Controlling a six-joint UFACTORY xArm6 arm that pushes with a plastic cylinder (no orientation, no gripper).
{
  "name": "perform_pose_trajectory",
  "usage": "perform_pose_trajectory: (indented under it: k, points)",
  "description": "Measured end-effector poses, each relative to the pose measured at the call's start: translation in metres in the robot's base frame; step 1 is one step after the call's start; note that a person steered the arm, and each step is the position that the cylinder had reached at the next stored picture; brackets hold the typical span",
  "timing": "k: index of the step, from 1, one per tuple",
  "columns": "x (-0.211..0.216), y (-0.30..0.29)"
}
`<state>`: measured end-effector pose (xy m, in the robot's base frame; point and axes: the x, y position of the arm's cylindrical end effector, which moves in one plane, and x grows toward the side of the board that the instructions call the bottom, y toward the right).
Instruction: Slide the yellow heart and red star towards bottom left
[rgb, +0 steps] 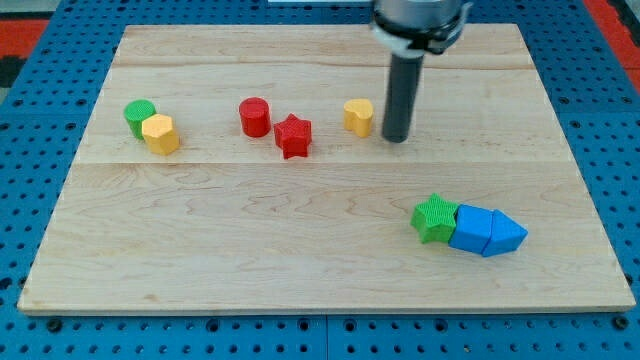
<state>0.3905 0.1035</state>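
pushing setup: no pincer on this rig, just my tip (396, 139) sitting right of the yellow heart (359, 116), near the bench (300, 250) top. red star (293, 136) lies left of it. push left-down, keep heart centred so it meets the star.

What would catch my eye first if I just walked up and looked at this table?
Probably the thick dark rod coming down from the view's top: my tip rests just right of the yellow heart. Next, the red star beside a red cylinder near the middle, and the green star touching two blue blocks at lower right.
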Motion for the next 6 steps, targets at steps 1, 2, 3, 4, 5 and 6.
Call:
perform_pose_trajectory:
  k: [1, 2, 3, 4, 5, 6]
  points:
    - [-0.024, 0.008]
    - [-0.031, -0.063]
    - [-0.025, -0.123]
    - [0.002, -0.142]
    - [0.016, -0.145]
    - [0.036, -0.156]
